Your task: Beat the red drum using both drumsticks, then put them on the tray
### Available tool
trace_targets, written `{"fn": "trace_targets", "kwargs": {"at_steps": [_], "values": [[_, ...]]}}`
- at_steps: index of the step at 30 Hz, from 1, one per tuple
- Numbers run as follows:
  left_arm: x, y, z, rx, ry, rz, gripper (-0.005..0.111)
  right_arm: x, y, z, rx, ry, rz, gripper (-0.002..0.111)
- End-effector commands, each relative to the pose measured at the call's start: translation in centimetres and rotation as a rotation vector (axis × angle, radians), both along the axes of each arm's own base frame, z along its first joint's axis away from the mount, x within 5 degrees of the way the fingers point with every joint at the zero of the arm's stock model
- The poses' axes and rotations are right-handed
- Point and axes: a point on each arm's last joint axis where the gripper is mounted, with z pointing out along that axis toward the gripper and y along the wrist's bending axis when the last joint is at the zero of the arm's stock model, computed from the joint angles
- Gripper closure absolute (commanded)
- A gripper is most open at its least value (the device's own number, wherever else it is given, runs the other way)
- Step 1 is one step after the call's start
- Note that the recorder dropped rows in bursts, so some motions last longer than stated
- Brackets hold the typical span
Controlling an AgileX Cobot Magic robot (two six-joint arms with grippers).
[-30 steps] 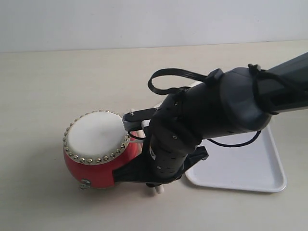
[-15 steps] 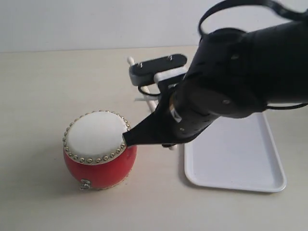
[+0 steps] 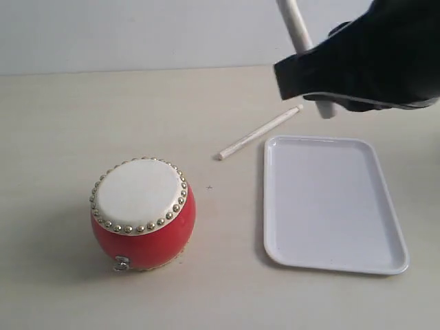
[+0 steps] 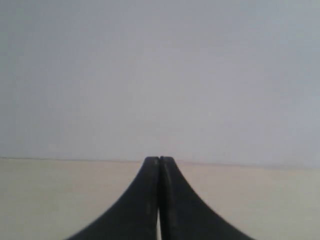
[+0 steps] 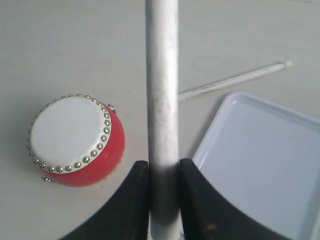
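Drumstick [image 5: 162, 75] pinched between right gripper [image 5: 162, 172] jaws, held aloft. Left gripper [image 4: 159, 164] pressed together, nothing held. Second drumstick [image 3: 260, 133] laid flat just beside tray [image 3: 330, 206]; red drum [image 3: 141, 206] set apart.

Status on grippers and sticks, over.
Right gripper shut on one drumstick, raised. Left gripper shut, holding nothing. Second drumstick on table beside tray. Red drum unobstructed.

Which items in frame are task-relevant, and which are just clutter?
Job:
red drum
held drumstick, clamped in the right hand
loose drumstick, on the table near the tray
tray

Lying about:
nothing else visible, only the table and wall
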Motion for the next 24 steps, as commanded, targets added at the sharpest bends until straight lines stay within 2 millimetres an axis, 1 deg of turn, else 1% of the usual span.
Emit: {"fn": "trace_targets", "kwargs": {"at_steps": [1,2,3,4,5,6,7,9,11,13,15,20,24], "values": [[9.2,-4.4,1.9,0.175,0.287,-0.356,0.107,-1.4,-2.2,1.1,-0.019,-0.01,-0.008,0.108],[12.3,-6.2,1.0,0.192,0.385,-0.505,0.107,-1.7,-2.7,1.1,-0.009,-0.014,-0.008,0.108],[14.4,-7.3,0.6,0.198,0.421,-0.573,0.107,-2.0,-3.0,1.0,-0.005,-0.015,-0.008,0.108],[16.5,-8.8,-0.1,0.241,0.473,-0.664,0.107,-2.4,-3.6,0.6,0.002,-0.011,-0.014,0.108],[17.9,-9.8,-1.4,0.285,0.52,-0.721,0.107,-2.7,-3.9,0.1,0.01,0.002,-0.026,0.108],[19.5,-11.3,-2.8,0.328,0.545,-0.78,0.107,-3.2,-4.6,-0.4,0.023,0.012,-0.042,0.108],[20.1,-12.2,-3.7,0.349,0.557,-0.809,0.107,-3.4,-4.9,-0.8,0.029,0.02,-0.052,0.108],[20.9,-14.0,-5.8,0.416,0.591,-0.865,0.107,-3.9,-5.6,-1.6,0.041,0.035,-0.072,0.108],[21.2,-15.5,-8.0,0.479,0.65,-0.9,0.107,-4.2,-6.0,-2.3,0.045,0.047,-0.085,0.108],[21.2,-17.2,-10.2,0.548,0.723,-0.937,0.107,-4.4,-6.4,-2.9,0.042,0.05,-0.096,0.108],[21.1,-18.9,-12.3,0.575,0.773,-0.979,0.107,-4.6,-6.7,-3.5,0.037,0.052,-0.1,0.108],[20.6,-22.4,-15.8,0.579,0.833,-1.057,0.107,-4.4,-6.3,-4.7,0.059,0.048,-0.088,0.108],[20.4,-23.9,-17.6,0.566,0.859,-1.072,0.107,-4.4,-6.0,-5.4,0.094,0.045,-0.081,0.108]]}}
